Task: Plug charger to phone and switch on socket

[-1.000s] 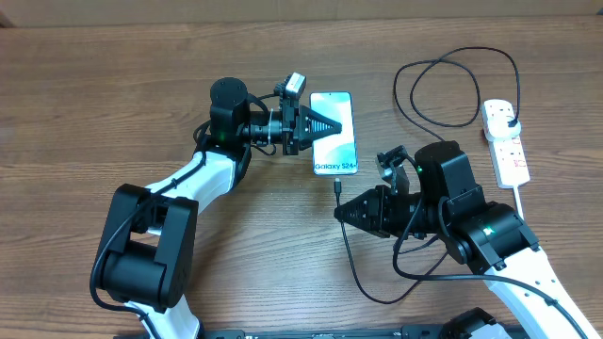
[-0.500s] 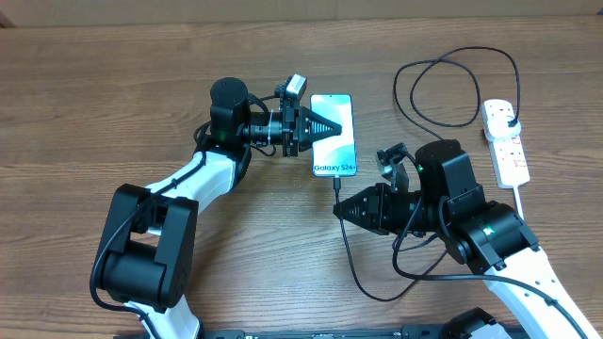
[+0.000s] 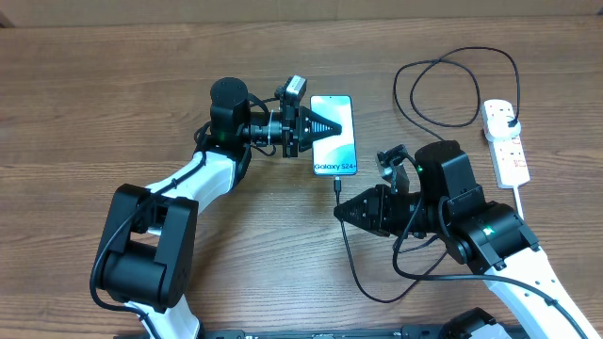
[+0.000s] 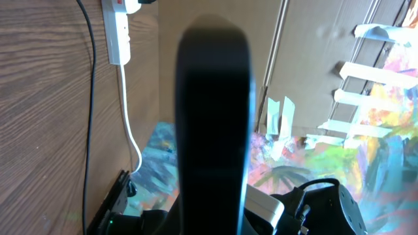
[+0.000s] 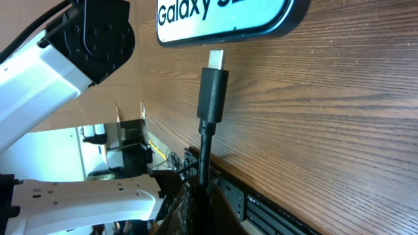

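The left gripper (image 3: 335,126), its fingers closed on the phone with its tip over the screen, holds it up in the air, well above mid-table; the screen reads "Galaxy S24+" along its near edge. Just below, the right gripper (image 3: 339,211) is clamped on the charger (image 5: 212,91) behind its plug head, with the metal tip aimed at the phone's edge and just short of it; plugging in is not yet done. Far right lies the socket (image 3: 504,141), untouched; its red switch markings are too small to read.
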Tool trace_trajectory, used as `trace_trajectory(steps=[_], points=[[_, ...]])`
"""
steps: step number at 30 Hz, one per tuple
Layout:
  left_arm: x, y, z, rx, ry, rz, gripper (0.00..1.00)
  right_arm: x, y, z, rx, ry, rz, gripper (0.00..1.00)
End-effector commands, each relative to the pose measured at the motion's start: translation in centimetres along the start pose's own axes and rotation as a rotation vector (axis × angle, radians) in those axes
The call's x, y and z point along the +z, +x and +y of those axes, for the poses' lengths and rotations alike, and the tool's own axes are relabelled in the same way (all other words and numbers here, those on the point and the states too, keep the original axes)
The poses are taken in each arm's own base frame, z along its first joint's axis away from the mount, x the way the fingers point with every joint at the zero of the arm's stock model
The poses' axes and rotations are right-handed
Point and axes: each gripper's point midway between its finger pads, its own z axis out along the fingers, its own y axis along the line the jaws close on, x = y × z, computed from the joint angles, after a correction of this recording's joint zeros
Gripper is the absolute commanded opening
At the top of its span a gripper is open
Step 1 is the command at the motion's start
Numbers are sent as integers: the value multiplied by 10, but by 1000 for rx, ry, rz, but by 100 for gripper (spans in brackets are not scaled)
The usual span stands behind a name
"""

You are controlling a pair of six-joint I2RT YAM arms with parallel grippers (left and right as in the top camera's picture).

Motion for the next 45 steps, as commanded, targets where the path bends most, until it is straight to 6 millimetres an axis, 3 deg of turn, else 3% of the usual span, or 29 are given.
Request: trace_trajectory(steps=[1,27,38,45], points=[[-2,-5,-14,74,12,-11,4,0,2,1,-11,-5,2,4],[2,1,-14,73,12,21,4,1,-4,2,-26,-3,-23,4],[4,5,-14,26,11,40,4,22,-7,-18,34,40,47,4],[3,17,-14,162,17,107,4,23,-17,-19,-64,54,7,4]])
